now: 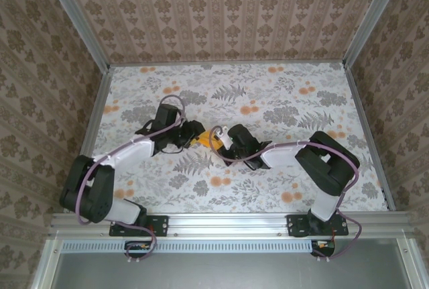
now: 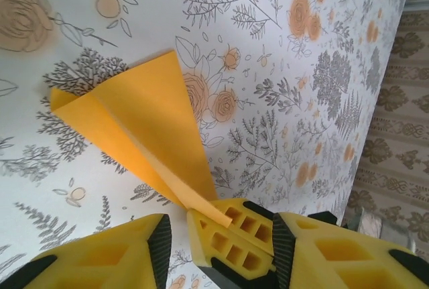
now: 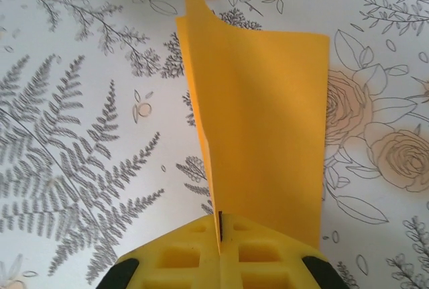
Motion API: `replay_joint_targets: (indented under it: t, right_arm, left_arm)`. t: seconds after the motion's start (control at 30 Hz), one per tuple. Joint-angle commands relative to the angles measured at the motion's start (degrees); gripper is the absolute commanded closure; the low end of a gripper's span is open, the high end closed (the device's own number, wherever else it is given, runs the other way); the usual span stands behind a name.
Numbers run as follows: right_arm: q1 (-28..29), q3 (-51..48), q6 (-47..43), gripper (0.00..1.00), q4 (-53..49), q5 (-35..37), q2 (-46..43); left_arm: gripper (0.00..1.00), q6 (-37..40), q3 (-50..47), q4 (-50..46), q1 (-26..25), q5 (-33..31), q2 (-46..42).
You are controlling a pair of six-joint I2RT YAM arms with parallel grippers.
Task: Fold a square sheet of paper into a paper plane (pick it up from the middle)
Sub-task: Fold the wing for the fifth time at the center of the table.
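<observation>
While the right gripper (image 3: 220, 227) pinches the near edge of the thin orange-yellow folded paper sheet (image 3: 268, 121) with its jaws closed tight, that sheet stands out ahead of its fingertips, one flap upright; the left gripper (image 2: 221, 235) has its jaws parted, the sheet's narrow end reaching between them; beneath both lies the white floral-printed tablecloth (image 2: 315, 101).

Top camera looks down; close wrist cameras share paper plane (image 2: 144, 128).

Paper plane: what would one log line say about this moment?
right gripper: shut on paper plane | left gripper: open, beside that grip | plane: folded lengthwise, above table
</observation>
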Motion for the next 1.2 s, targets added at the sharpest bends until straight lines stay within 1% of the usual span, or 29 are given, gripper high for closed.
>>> replay_joint_targets:
  t: [0.0,0.17,0.3,0.53,0.63,0.87,1.17]
  right_arm:
    - [-0.57,2.90,6.15,0.99,-4.10,-7.09,-0.68]
    - [-1.32,6.14,12.60,1.00,-6.80,-13.34,1.22]
    - [-2.08,9.14,17.98,1.00,-8.37,-18.11,3.44]
    - [-3.60,11.13,25.99,1.00,-5.50,-25.12,6.96]
    - [-4.48,11.18,29.00,1.00,-2.96,-28.59,8.06]
    - [-5.89,11.27,33.52,1.00,0.26,-32.39,10.43]
    - [-6.02,12.38,33.14,1.00,-0.18,-35.87,12.82]
  left_arm:
    - [0.53,2.12,-3.15,-0.63,0.68,-1.44,-2.31]
    - [0.53,2.04,-8.08,4.68,0.75,-1.17,-4.18]
    - [0.56,1.60,-11.29,9.53,0.74,-0.20,-4.15]
    - [0.64,2.48,-13.76,12.95,0.58,-0.77,-3.70]
    - [0.66,3.30,-14.15,12.95,0.52,-1.13,-3.62]
    - [0.68,5.10,-14.37,12.61,0.50,-2.21,-3.17]
    - [0.71,6.17,-14.83,13.05,0.50,-2.53,-2.64]
